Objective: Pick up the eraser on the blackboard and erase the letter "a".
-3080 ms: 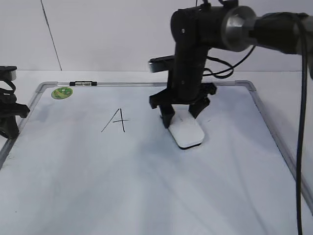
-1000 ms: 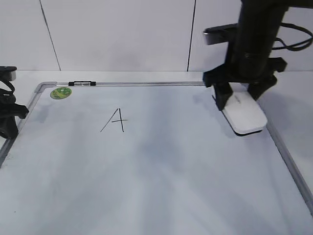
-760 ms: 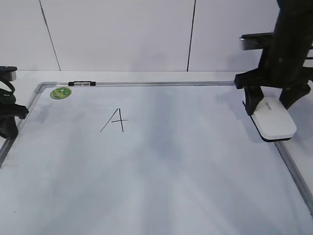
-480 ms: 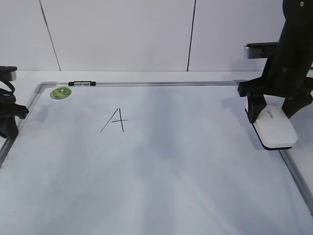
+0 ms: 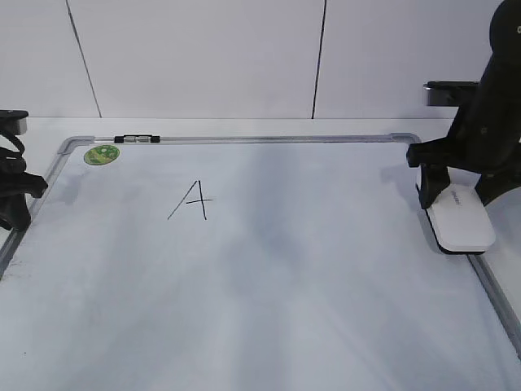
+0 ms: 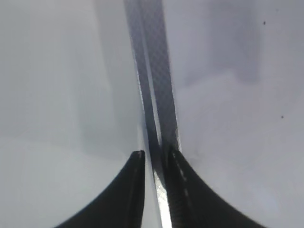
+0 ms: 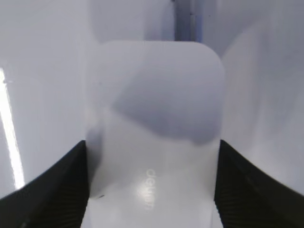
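Observation:
The white eraser (image 5: 462,226) sits at the right edge of the blackboard (image 5: 269,285), over its grey frame. My right gripper (image 5: 457,198) is shut on the eraser, one finger on each long side. In the right wrist view the eraser (image 7: 156,118) fills the space between the fingers of the right gripper (image 7: 152,145), and grey lettering shows on its top. No lowercase "a" shows on the board. My left gripper (image 5: 15,195) is slightly open and empty at the board's left edge. In the left wrist view the left gripper (image 6: 154,154) hangs over the frame strip (image 6: 152,71).
An angular capital "A" (image 5: 192,201) is written left of the board's middle. A round green sticker (image 5: 102,154) and a small black-and-silver clip (image 5: 137,139) lie at the back left corner. A white wall stands behind the board.
My right gripper has carried the eraser from the board's middle to its right edge, and lower in the last half second. The left arm has not moved.

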{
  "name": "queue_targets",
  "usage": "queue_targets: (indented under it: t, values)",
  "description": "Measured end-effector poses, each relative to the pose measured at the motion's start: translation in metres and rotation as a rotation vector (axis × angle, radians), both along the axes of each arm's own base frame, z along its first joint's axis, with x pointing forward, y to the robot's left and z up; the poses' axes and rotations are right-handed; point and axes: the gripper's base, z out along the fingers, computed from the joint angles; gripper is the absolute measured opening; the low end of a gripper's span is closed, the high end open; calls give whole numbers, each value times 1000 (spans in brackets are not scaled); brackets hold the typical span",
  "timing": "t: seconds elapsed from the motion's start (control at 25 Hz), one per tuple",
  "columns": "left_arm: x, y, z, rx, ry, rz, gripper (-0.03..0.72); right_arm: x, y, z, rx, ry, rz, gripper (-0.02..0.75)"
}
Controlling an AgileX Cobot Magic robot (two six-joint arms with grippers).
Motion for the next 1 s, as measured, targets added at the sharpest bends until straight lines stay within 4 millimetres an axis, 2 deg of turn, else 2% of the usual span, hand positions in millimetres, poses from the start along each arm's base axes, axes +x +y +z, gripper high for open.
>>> queue_targets:
  t: [0.28, 1.0]
  values:
    - [0, 0, 0, 0, 0, 0, 125, 4, 3, -15, 24, 29, 20, 572]
    - [0, 0, 0, 0, 0, 0, 130, 6, 2, -15, 6, 2, 34, 572]
